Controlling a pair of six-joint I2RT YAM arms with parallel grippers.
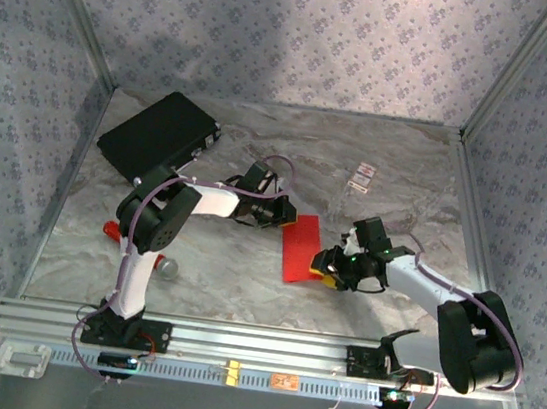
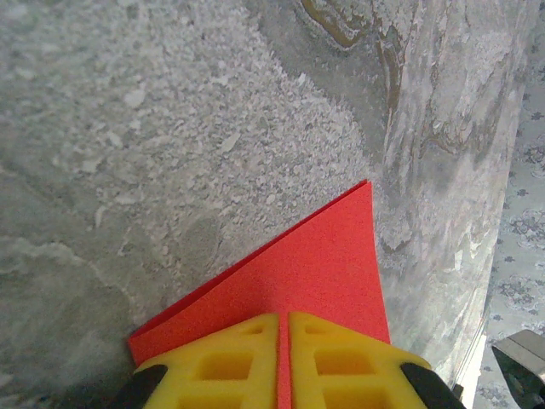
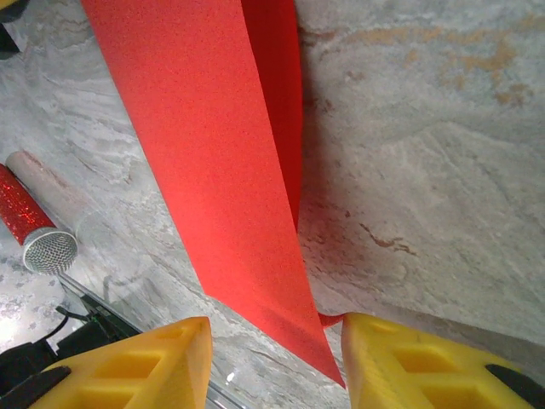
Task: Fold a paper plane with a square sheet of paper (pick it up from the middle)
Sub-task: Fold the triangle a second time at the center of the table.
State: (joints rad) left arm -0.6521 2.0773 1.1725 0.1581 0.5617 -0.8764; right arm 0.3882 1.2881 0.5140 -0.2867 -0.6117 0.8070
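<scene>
Grey-veined marble makes the tabletop (image 1: pixel 244 271), the largest thing here, with a black case (image 1: pixel 156 139) lying at its far left. Near the middle is the square sheet of paper (image 1: pixel 300 248), bright red and, in the view from above, a narrow upright rectangle. The right wrist view shows a second layer behind the front one, so it is probably already creased in half, though I cannot be sure.

The left pincer (image 1: pixel 282 214) has its yellow fingers closed flat on the sheet's far edge, with red showing in the thin slit between them (image 2: pixel 283 328). The right pincer (image 1: pixel 324 268) stands wide at the sheet's near right corner, and that corner points down into the gap between its two fingers (image 3: pixel 277 322) without being gripped.

The paper looks very light, thin and limp. It should sag from a single grip, slide easily on smooth stone and crumple or tear if pulled askew. Hold it on an edge or corner, well clear of the crease line, with flat pads.

A small red cylinder with a grey end (image 1: pixel 166 269) lies near left, and two tiny cards (image 1: pixel 361 176) lie far right, well apart from the sheet.
</scene>
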